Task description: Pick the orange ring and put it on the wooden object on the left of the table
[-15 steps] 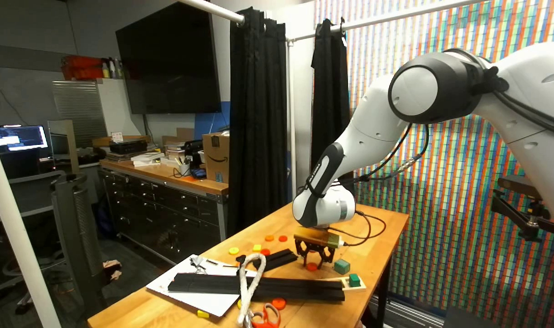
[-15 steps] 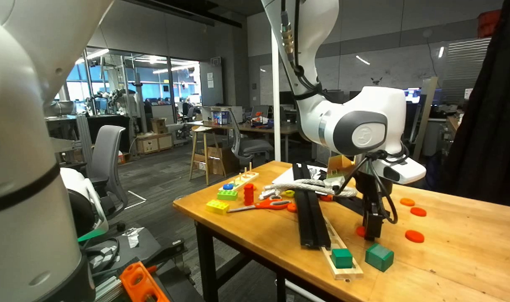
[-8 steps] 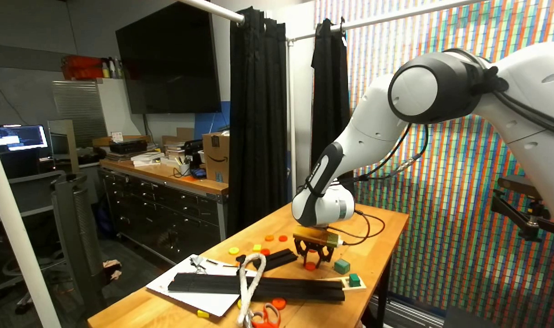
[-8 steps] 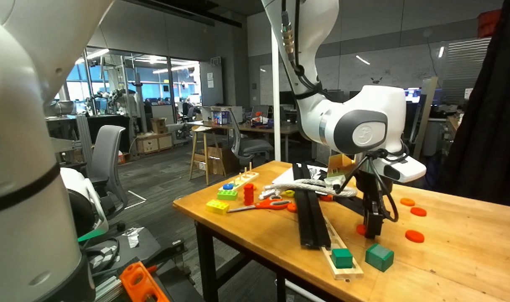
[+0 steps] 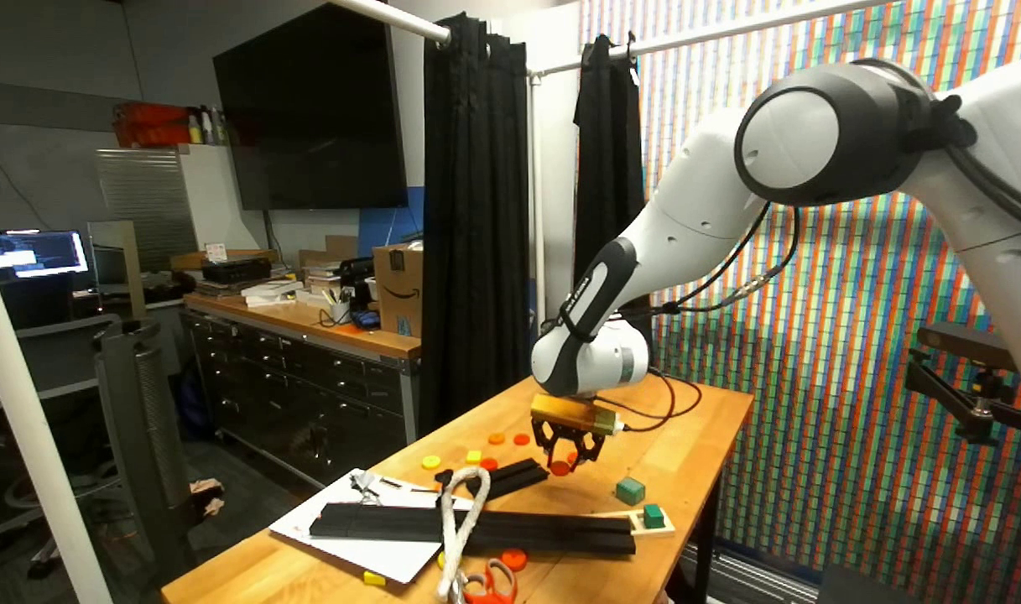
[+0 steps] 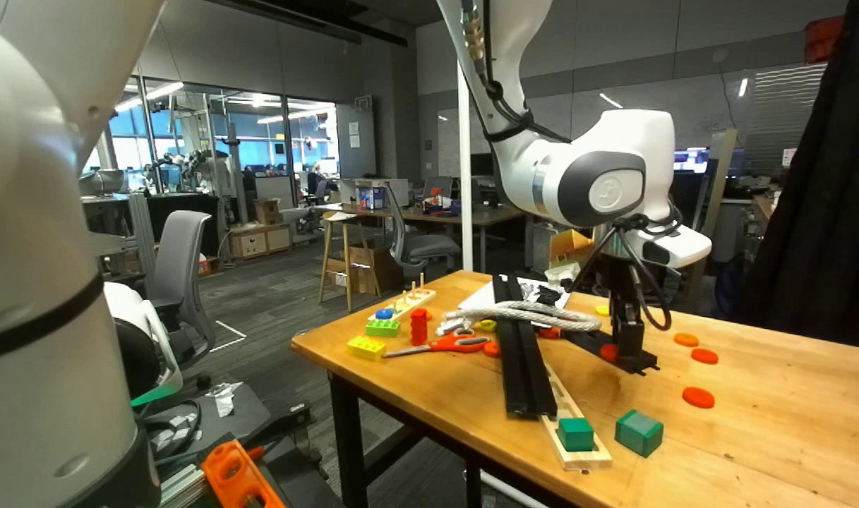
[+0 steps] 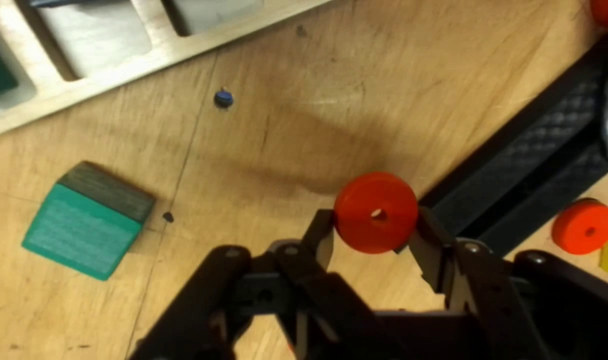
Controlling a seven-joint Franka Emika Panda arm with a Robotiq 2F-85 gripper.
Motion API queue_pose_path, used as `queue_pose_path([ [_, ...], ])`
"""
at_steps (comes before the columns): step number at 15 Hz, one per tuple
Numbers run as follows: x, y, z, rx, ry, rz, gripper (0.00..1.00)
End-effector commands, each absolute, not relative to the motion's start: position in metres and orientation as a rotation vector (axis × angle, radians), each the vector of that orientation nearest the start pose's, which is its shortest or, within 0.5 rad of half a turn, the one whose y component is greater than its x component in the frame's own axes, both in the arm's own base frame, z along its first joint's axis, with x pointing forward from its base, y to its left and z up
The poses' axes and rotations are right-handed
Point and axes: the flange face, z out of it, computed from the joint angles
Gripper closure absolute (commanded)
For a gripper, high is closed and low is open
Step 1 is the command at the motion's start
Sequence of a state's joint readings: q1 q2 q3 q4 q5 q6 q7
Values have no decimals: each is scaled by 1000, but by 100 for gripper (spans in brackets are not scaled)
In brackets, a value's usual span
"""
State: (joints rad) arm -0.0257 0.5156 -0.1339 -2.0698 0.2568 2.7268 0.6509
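My gripper (image 7: 375, 221) is shut on an orange ring (image 7: 362, 231), a flat red-orange disc with a small centre hole, pinched by its edges between the fingertips. The ring also shows at the fingertips in both exterior views (image 5: 559, 468) (image 6: 609, 353), held above the table. In an exterior view, a light wooden board with upright pegs (image 6: 422, 298) stands at the table's far left, with a blue piece (image 6: 384, 314) at its near end. The gripper is well to the right of it there. The peg board is out of the wrist view.
Long black rails (image 6: 519, 367) and a white rope (image 6: 528, 315) lie between the gripper and the peg board. Scissors (image 6: 457, 343), a red stack (image 6: 418, 328), and yellow (image 6: 365, 347) and green bricks (image 6: 382, 328) stand nearby. Green blocks (image 6: 639, 432) and a slotted wooden tray (image 6: 586, 461) are at the near edge.
My gripper has risen off the table with the ring between its fingertips and moved away from the green block. Other objects have not moved.
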Motion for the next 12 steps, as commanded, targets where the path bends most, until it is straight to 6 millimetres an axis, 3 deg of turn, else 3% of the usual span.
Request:
queue_pose_path([
  [1,587,-81,243,-2702,1386,-246,81],
  [6,589,-19,290,-2825,1152,-270,81],
  [12,590,69,314,-2896,877,-225,81],
])
